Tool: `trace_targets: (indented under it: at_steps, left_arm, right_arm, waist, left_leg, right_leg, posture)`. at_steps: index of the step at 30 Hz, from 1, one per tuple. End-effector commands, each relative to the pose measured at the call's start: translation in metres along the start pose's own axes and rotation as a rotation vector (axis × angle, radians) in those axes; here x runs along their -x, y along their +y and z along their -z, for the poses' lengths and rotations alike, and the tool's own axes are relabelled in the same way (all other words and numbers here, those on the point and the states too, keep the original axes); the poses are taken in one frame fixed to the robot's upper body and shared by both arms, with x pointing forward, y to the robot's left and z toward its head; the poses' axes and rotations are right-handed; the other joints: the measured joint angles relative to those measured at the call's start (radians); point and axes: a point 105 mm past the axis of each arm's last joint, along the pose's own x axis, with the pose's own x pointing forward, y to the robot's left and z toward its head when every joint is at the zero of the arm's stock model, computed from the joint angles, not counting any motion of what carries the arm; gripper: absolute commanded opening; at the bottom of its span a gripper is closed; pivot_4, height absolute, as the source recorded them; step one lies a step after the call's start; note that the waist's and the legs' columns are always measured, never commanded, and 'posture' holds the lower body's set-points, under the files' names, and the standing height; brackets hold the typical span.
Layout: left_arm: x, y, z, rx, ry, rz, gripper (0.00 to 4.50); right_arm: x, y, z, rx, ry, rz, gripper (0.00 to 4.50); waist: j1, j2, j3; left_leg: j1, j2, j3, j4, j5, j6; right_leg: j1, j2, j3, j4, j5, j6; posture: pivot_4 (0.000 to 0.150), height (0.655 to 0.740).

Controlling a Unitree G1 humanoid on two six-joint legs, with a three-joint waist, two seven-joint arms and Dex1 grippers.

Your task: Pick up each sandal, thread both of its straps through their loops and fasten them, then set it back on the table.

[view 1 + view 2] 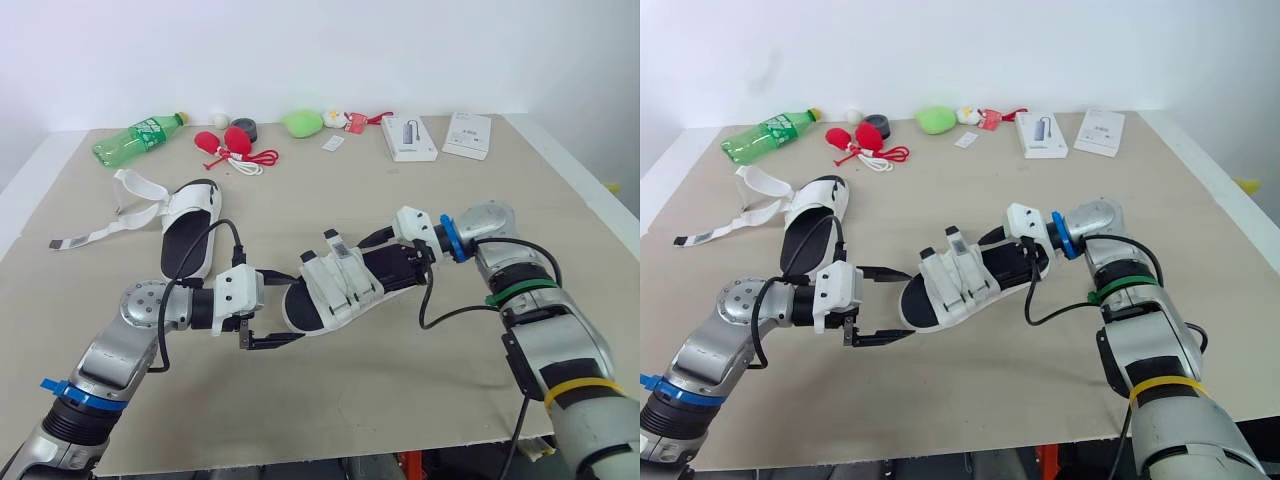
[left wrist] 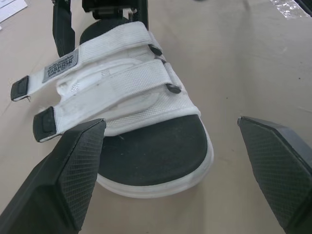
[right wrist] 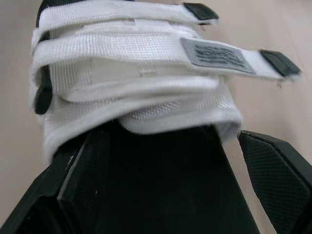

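The right claw [image 1: 415, 262] has its two fingers closed on the heel end of the strapped sandal [image 1: 340, 285], black footbed between them. The left claw [image 1: 290, 307] is spread wide at the toe, one finger on either side of it, and holds nothing.

This sandal lies in the middle of the worktop [image 1: 400, 400], toe toward the left and near side, heel to the right. Whether the sole rests flat or is slightly raised I cannot tell. Its two straps, the heel-side strap [image 2: 107, 48] and the toe-side strap [image 2: 117, 80], both run across the upper and look pressed down.

I judge it to be light, with a fairly stiff moulded sole that won't sag when held by one end. The woven straps will be limp and won't hold a shape. The sole rim at the heel or toe is the firm place to grip. Gripping across the upper would press on the fastenings. Nothing about it looks fragile or slippery.

There are two sandals. The loose sandal [image 1: 190, 230] sits farther away on the left, well apart from the first. Its two straps, the upper loose strap [image 1: 135, 185] and the lower loose strap [image 1: 95, 235], trail out to the left unfastened, so that one looks left to do.

Along the far edge are one green bottle [image 1: 138, 137] and two white boxes [image 1: 410, 138], among other small items.
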Motion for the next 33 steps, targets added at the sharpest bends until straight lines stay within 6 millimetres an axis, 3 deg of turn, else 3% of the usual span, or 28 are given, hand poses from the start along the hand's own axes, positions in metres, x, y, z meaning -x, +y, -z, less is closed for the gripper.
trace_targets:
  at_steps: [1, 5, 12, 23, 24, 28, 33]
  left_arm:
    - [-0.002, -0.001, -0.008, -0.049, -0.015, 0.011, 4.46]
    - [-0.004, -0.002, -0.009, -0.054, -0.018, 0.019, 4.46]
    - [-0.006, -0.002, -0.009, -0.060, -0.016, 0.024, 4.46]
    - [-0.007, -0.005, -0.005, -0.063, -0.008, 0.018, 4.46]
    - [-0.006, -0.005, -0.005, -0.063, -0.007, 0.017, 4.50]
    - [-0.005, -0.004, -0.004, -0.063, -0.001, 0.010, 4.50]
    - [-0.004, -0.003, -0.004, -0.068, 0.003, 0.003, 4.50]
  right_arm:
    - [0.009, -0.003, -0.006, 0.040, -0.007, 0.000, 4.50]
    - [0.007, -0.017, -0.012, 0.076, -0.026, 0.103, 4.50]
    - [-0.009, -0.025, -0.020, 0.162, -0.028, 0.133, 4.50]
    - [-0.027, -0.013, -0.035, 0.146, -0.142, -0.013, 4.50]
    - [-0.028, -0.012, -0.036, 0.148, -0.144, -0.025, 3.98]
    - [-0.030, -0.010, -0.034, 0.143, -0.126, -0.048, 2.67]
    - [-0.032, -0.006, -0.031, 0.142, -0.106, -0.071, 0.44]
  waist:
    - [0.000, 0.000, 0.000]
    - [-0.001, 0.000, 0.000]
    - [-0.002, 0.000, 0.000]
    - [-0.002, 0.000, 0.000]
    - [-0.002, 0.000, 0.000]
    - [-0.002, 0.000, 0.000]
    - [-0.002, 0.000, 0.000]
  left_leg:
    - [0.000, 0.000, 0.000, 0.000, 0.000, 0.000]
    - [0.000, 0.000, 0.000, 0.000, 0.000, 0.000]
    - [-0.001, 0.000, 0.000, 0.000, 0.000, 0.000]
    - [-0.001, 0.001, 0.000, 0.000, 0.000, 0.000]
    - [-0.001, 0.001, 0.000, 0.000, 0.000, 0.000]
    - [-0.001, 0.001, 0.000, 0.000, 0.000, 0.000]
    - [-0.001, 0.001, 0.000, 0.000, 0.000, 0.000]
  right_leg:
    - [0.000, 0.000, 0.000, 0.000, 0.000, 0.000]
    - [0.000, 0.000, 0.000, 0.000, 0.000, 0.001]
    - [-0.001, 0.000, 0.000, 0.000, 0.002, 0.003]
    - [-0.001, 0.001, 0.000, 0.000, 0.002, 0.003]
    - [-0.001, 0.001, 0.000, 0.000, 0.002, 0.003]
    - [-0.001, 0.001, 0.000, 0.000, 0.002, 0.003]
    - [-0.001, 0.001, 0.000, 0.001, 0.002, 0.003]
  posture:
    - [0.150, 0.7400]
    - [0.150, 0.7400]
    - [0.150, 0.7400]
    - [0.150, 0.7400]
    - [0.150, 0.7400]
    - [0.150, 0.7400]
    - [0.150, 0.7400]
